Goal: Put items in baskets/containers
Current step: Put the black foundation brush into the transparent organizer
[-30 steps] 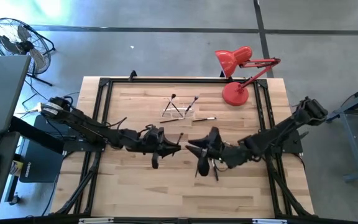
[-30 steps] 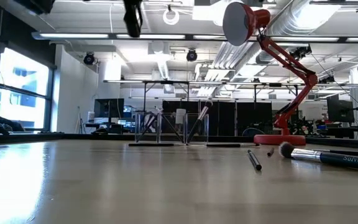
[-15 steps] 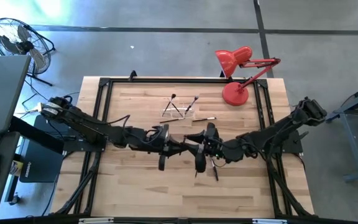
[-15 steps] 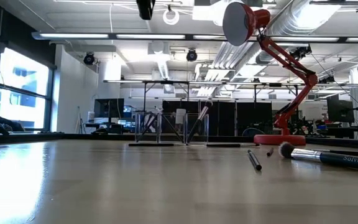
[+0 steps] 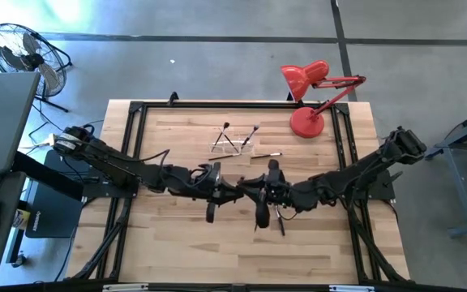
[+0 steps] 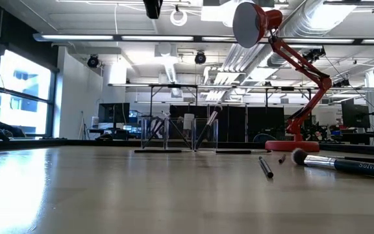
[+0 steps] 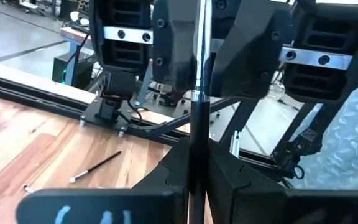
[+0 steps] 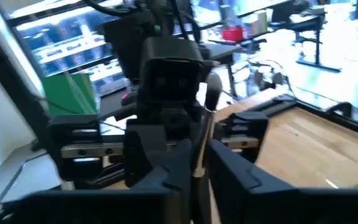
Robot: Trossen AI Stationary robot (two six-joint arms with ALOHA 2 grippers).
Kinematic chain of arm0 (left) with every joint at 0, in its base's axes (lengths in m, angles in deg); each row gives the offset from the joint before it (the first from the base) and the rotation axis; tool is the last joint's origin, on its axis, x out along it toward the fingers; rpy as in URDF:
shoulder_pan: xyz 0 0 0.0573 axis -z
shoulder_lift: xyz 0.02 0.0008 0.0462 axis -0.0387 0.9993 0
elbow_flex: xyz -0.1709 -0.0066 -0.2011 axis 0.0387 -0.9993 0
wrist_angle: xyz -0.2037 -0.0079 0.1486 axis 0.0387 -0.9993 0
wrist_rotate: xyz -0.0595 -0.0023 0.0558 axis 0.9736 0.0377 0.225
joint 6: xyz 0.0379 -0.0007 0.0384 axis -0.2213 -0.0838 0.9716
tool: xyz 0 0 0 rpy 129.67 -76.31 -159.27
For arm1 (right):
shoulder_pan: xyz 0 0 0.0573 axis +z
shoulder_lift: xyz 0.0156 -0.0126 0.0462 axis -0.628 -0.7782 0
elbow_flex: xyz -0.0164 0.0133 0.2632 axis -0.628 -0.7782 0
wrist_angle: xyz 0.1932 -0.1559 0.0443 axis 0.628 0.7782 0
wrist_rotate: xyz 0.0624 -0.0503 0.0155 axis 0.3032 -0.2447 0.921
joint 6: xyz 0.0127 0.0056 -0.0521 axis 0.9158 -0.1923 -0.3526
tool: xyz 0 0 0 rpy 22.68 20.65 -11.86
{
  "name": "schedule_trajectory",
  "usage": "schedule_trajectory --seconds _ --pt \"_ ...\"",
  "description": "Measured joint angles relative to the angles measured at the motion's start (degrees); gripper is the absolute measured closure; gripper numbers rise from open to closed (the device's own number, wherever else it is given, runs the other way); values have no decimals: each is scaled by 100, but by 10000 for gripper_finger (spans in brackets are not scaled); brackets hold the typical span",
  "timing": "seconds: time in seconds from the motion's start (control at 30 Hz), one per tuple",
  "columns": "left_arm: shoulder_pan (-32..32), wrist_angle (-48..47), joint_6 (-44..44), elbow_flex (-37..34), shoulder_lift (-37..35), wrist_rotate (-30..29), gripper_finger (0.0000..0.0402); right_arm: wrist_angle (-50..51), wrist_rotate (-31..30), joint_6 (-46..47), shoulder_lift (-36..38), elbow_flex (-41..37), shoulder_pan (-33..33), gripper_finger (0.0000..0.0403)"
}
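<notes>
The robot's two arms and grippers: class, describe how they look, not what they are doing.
Both arms are dark and jointed, built of slim links, with thin black cables at their bases. The left gripper and right gripper each have two blocky black fingers. In the wrist views, a pale bar with dark screw heads crosses each gripper body.

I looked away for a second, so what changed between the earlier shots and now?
The two arms closed in at mid-table: the left gripper and right gripper now meet tip to tip, both on one makeup brush. The clear holder, loose brushes and red lamp stayed put.
</notes>
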Motion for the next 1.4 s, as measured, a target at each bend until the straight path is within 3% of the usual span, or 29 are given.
schedule_trajectory --seconds 0.1,0.27,0.47,0.83,1.0,1.23,1.4 --pt "4 -69 34 0 -4 62 375 -16 374 -2 2 0 -103 388" --pt "0 -149 37 0 -4 136 375 50 798 154 1 -2 -302 375" --pt "-7 -405 40 0 -7 103 374 164 939 205 -5 -11 -363 389" --pt "-405 -1193 -134 -4 -55 253 382 476 832 429 30 -7 -385 238" --pt "-768 -2167 -85 -7 -575 155 379 1545 654 839 301 4 -363 202" --pt "-1713 -3355 676 -15 -1611 -130 382 3438 173 1942 524 4 -330 203" --pt "-2747 -3352 1198 -13 -1902 498 382 4778 -263 2893 414 0 -329 218"
